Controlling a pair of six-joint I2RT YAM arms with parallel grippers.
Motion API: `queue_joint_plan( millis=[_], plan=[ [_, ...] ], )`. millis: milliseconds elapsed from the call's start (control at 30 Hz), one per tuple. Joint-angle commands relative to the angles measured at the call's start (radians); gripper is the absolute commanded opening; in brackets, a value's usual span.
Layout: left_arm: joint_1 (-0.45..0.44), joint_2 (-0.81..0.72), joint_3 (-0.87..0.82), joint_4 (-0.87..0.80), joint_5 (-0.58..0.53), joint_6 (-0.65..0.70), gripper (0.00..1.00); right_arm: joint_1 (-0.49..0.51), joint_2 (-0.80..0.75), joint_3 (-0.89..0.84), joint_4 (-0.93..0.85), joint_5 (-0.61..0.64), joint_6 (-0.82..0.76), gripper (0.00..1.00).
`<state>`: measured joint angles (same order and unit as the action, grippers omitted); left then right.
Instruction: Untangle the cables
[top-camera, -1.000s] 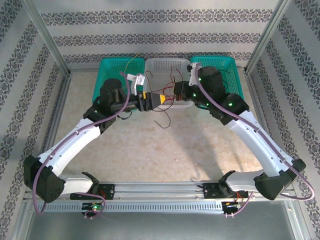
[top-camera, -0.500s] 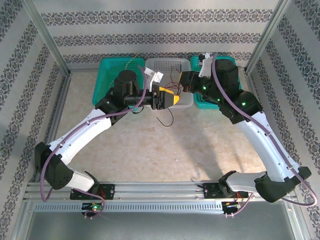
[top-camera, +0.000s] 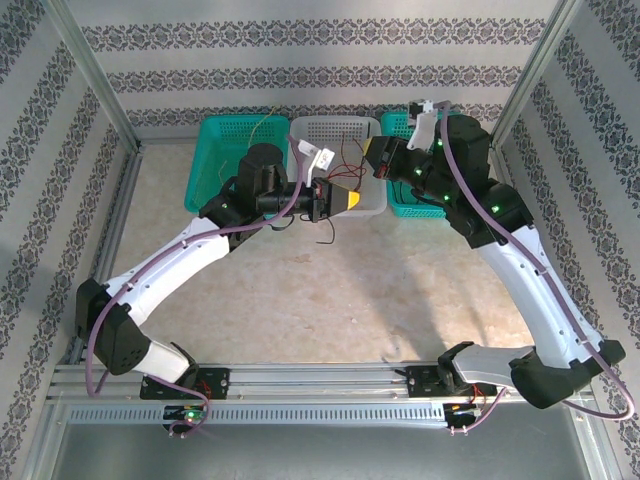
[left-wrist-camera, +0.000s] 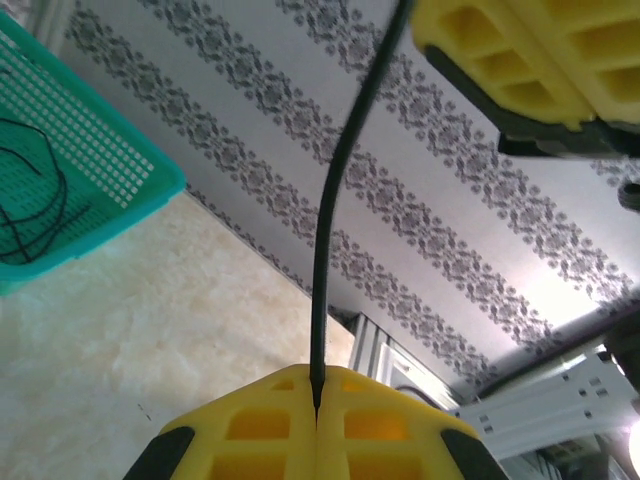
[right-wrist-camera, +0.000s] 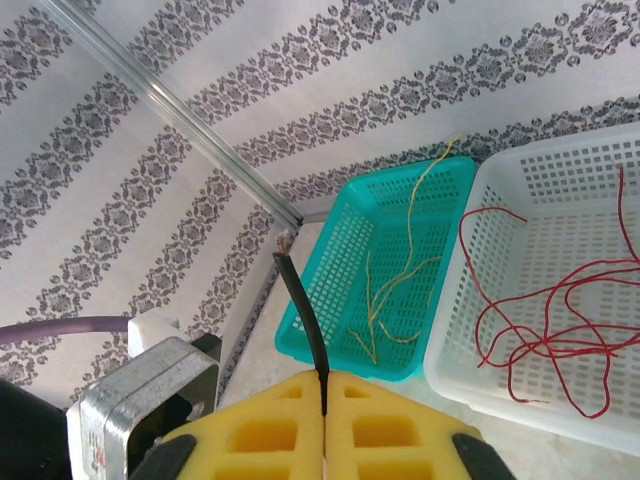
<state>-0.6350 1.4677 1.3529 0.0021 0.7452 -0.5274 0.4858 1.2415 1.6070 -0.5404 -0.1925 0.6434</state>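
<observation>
Overhead, the beige stone-patterned table (top-camera: 330, 300) carries perforated plastic baskets along its far edge: a white one (top-camera: 335, 128) holding looping red cables (right-wrist-camera: 540, 310), and a teal one (top-camera: 215, 140) nearer the far-left corner holding thin yellow cables (right-wrist-camera: 400, 280). Over the white basket's right side, the yellow-padded left gripper (left-wrist-camera: 316, 395) and right gripper (right-wrist-camera: 324, 395) each pinch a thin black cable (left-wrist-camera: 325, 230), pads fully together. The right one grips near a cut end, so a hard pull apart would likely slip the cable free.
</observation>
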Motion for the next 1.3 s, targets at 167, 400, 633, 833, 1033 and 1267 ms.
queue_joint_plan(
  millis=[167,400,633,833,1033,1267],
  plan=[
    [0.012,-0.093,-0.082,0.293,-0.247,-0.154,0.00,-0.065,-0.085,-0.145,-0.030,0.007,0.073,0.61],
    [0.037,-0.108,-0.147,0.573,-0.248,-0.289,0.00,-0.057,-0.074,-0.328,0.020,-0.089,0.192,0.66],
    [0.038,-0.086,-0.133,0.613,-0.221,-0.325,0.00,0.003,0.004,-0.382,0.043,-0.091,0.222,0.69],
    [0.042,-0.074,-0.110,0.602,-0.202,-0.331,0.00,0.014,0.058,-0.413,0.130,-0.138,0.255,0.70],
    [0.053,-0.067,-0.114,0.622,-0.202,-0.352,0.00,0.041,0.102,-0.424,0.158,-0.151,0.259,0.64],
    [0.077,-0.065,-0.124,0.650,-0.199,-0.379,0.00,0.065,0.123,-0.471,0.188,-0.152,0.270,0.62]
  ],
)
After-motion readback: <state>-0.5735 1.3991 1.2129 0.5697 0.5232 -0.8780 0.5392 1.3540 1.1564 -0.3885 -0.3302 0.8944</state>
